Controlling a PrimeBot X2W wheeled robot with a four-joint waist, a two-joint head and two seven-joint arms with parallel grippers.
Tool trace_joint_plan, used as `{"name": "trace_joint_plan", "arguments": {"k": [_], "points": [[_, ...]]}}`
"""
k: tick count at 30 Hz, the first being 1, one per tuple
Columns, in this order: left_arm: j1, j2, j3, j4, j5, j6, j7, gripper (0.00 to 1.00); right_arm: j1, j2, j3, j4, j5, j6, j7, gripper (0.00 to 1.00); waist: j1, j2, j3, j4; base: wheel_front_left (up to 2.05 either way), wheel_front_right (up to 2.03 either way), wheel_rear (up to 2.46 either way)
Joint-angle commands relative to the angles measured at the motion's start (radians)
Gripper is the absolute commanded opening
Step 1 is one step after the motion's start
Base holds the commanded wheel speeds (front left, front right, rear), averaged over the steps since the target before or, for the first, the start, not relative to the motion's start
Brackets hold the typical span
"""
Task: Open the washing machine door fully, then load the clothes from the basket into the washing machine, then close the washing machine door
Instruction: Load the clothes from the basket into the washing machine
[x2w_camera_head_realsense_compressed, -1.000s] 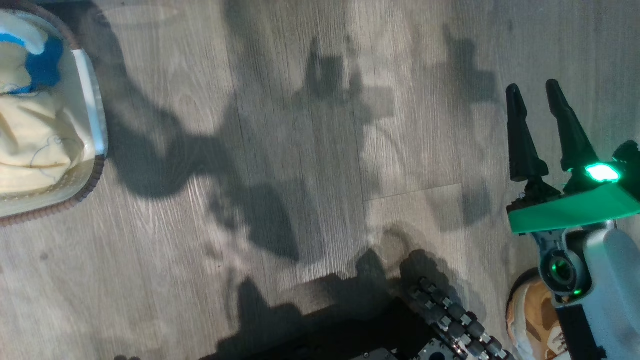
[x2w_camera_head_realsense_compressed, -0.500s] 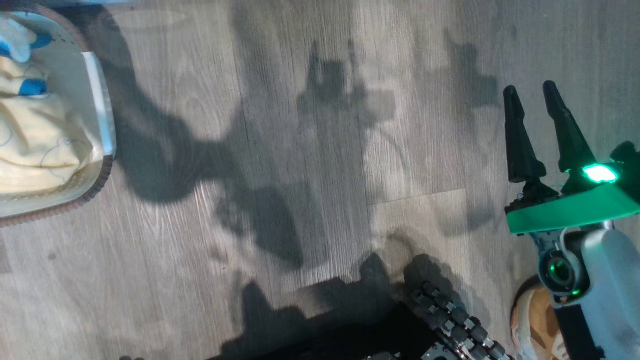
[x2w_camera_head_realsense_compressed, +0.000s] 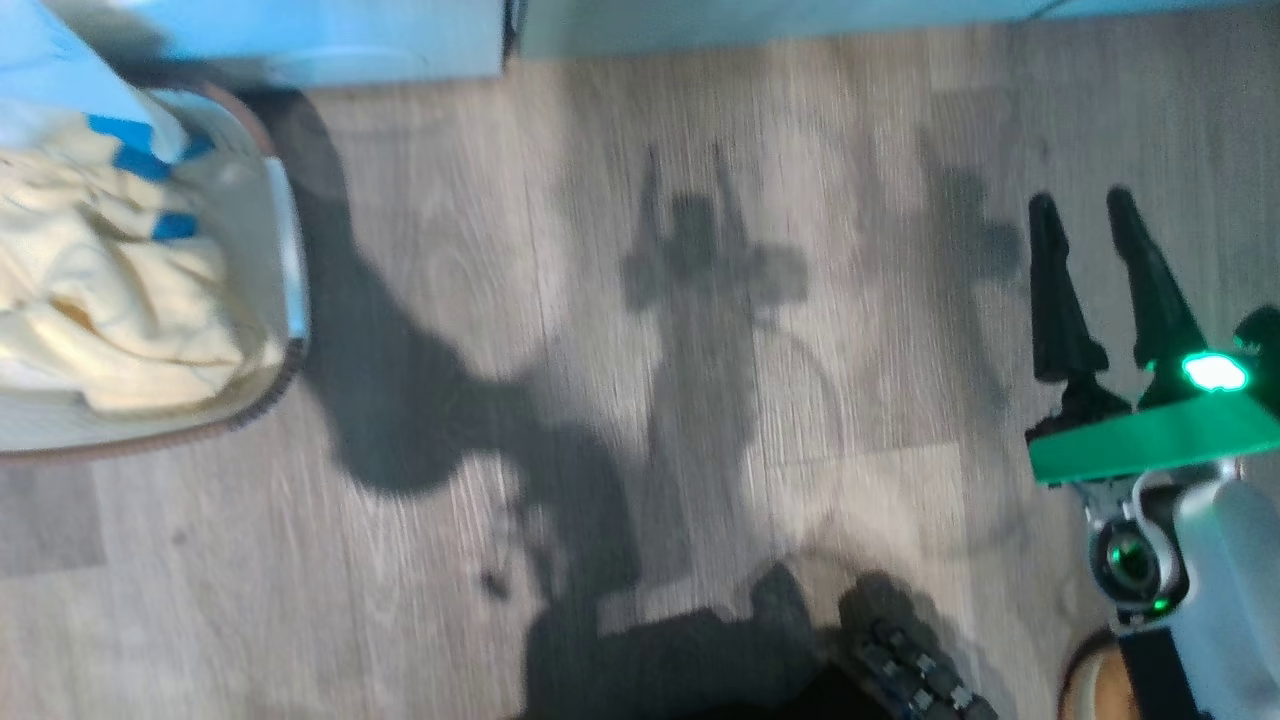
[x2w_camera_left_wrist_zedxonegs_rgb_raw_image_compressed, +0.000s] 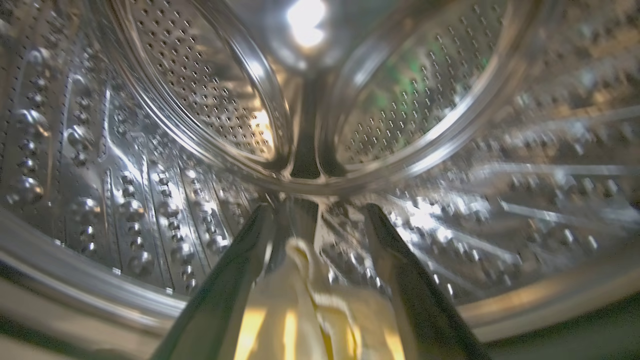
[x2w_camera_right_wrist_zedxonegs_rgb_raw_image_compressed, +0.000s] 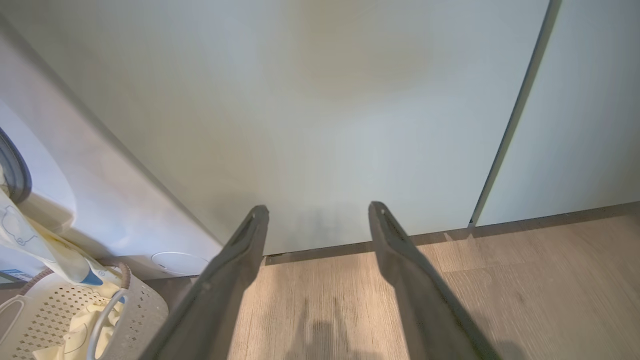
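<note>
Left wrist view: left end effector (x2w_camera_left_wrist_zedxonegs_rgb_raw_image_compressed: 317, 209) spread wide inside the washing machine (x2w_camera_left_wrist_zedxonegs_rgb_raw_image_compressed: 150, 175) drum.
A yellow garment (x2w_camera_left_wrist_zedxonegs_rgb_raw_image_compressed: 300, 305) lies between its fingers (x2w_camera_left_wrist_zedxonegs_rgb_raw_image_compressed: 225, 290); clothes (x2w_camera_head_realsense_compressed: 110, 300) fill the basket (x2w_camera_head_realsense_compressed: 292, 355), bare floor (x2w_camera_head_realsense_compressed: 640, 350) separating it from the wide-open right end effector (x2w_camera_head_realsense_compressed: 1081, 200).
</note>
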Motion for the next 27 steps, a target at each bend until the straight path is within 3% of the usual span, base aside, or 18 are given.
{"name": "trace_joint_plan", "arguments": {"k": [1, 8, 16, 22, 27], "points": [[0.036, 0.028, -0.004, -0.012, -0.013, -0.005, -0.006, 1.0, 0.051, -0.019, 0.006, -0.019, -0.006, 0.0, -0.007, 1.0, 0.0001, 0.0, -0.063, 0.024, 0.0, 0.0, 0.0], [0.215, -0.013, -0.014, -0.028, -0.091, -0.007, -0.043, 1.0, 0.108, -0.029, -0.012, -0.011, -0.014, 0.0, -0.007, 1.0, 0.0001, 0.0, -0.184, 0.059, 0.0, 0.0, 0.0], [0.414, -0.015, -0.028, -0.12, -0.153, -0.008, -0.072, 1.0, 0.175, -0.038, -0.028, -0.01, -0.02, 0.0, -0.007, 1.0, 0.0001, 0.0, -0.301, 0.086, 0.0, 0.0, 0.0], [0.629, -0.013, -0.003, -0.25, -0.167, -0.007, -0.078, 1.0, 0.227, -0.04, -0.053, -0.015, -0.021, 0.0, -0.007, 1.0, 0.0001, 0.0, -0.389, 0.098, 0.0, 0.0, 0.0], [0.831, -0.017, 0.058, -0.403, -0.146, 0.021, -0.078, 1.0, 0.271, -0.043, -0.075, -0.019, -0.031, 0.0, -0.007, 1.0, 0.0001, 0.0, -0.456, 0.106, 0.0, 0.0, 0.0]]}}
